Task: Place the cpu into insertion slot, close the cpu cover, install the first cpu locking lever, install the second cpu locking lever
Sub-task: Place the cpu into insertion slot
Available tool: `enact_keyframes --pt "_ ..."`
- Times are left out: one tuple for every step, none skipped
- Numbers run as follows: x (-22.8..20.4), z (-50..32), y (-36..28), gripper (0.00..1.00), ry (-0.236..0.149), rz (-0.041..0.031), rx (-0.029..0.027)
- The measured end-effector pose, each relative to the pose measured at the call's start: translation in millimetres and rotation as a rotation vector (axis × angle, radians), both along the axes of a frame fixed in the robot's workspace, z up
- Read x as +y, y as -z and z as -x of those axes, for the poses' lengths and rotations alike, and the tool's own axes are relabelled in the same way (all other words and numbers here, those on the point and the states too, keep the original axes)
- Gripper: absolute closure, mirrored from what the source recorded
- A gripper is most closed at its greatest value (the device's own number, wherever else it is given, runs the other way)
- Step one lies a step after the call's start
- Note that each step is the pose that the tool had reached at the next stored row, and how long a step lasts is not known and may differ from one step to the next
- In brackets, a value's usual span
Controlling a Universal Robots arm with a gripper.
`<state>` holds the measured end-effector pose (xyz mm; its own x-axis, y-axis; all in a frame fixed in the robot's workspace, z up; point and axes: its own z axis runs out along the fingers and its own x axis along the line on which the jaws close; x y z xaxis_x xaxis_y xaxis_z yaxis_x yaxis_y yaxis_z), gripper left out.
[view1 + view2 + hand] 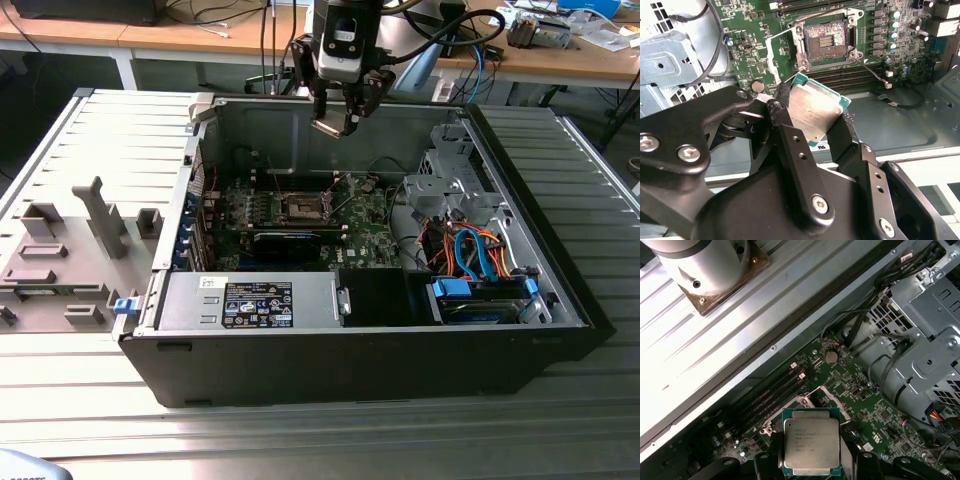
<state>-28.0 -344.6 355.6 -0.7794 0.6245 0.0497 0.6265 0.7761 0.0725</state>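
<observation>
My gripper (336, 122) hangs above the open computer case, near its far wall, shut on the cpu (327, 127). In both wrist views the cpu (812, 105) (811, 441) is a flat square chip with a silvery top and green edge, pinched at two opposite edges by the black fingers (785, 115). The insertion slot (303, 207) (827, 41) lies lower down on the green board, its dark centre bare. The cpu cover (782, 52), a thin silvery frame, stands swung up beside the slot. In the first wrist view the cpu hides most of the slot.
A black graphics card (287, 241) lies just in front of the slot. A grey drive cage (452, 180) and orange and blue cables (470, 250) fill the exterior view's right. The power supply (250, 302) lines the near wall. A grey plate with grey holders lies on the left.
</observation>
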Motion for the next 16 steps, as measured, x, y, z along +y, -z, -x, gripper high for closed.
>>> enact_keyframes --pt "0.0 0.0 0.0 0.45 0.001 0.0000 -0.0001" --pt "0.0 0.0 0.0 0.45 0.002 0.0000 0.0000" --pt "0.0 0.0 0.0 0.45 0.003 0.0000 0.0000" --pt "0.0 0.0 0.0 0.45 0.004 0.0000 0.0000" --pt "0.0 0.0 0.0 0.45 0.005 0.0000 0.0000" --pt "0.0 0.0 0.0 0.45 0.006 0.0000 -0.0001" --pt "0.0 0.0 0.0 0.45 0.007 0.0000 0.0000" --pt "0.0 0.0 0.0 0.45 0.008 0.0000 0.0000" --pt "0.0 0.0 0.0 0.45 0.009 0.0000 0.0000" --pt "0.0 0.0 0.0 0.45 0.012 0.0000 0.0000" --pt "0.0 0.0 0.0 0.45 0.013 0.0000 0.0000" --pt "0.0 0.0 0.0 0.45 0.015 -0.0001 0.0000" --pt "0.0 0.0 0.0 0.45 0.016 0.0000 0.0000" --pt "0.0 0.0 0.0 0.45 0.017 0.0000 0.0000" --pt "0.0 0.0 0.0 0.45 0.018 0.0000 0.0000" --pt "0.0 0.0 0.0 0.45 0.019 0.0000 0.0000"
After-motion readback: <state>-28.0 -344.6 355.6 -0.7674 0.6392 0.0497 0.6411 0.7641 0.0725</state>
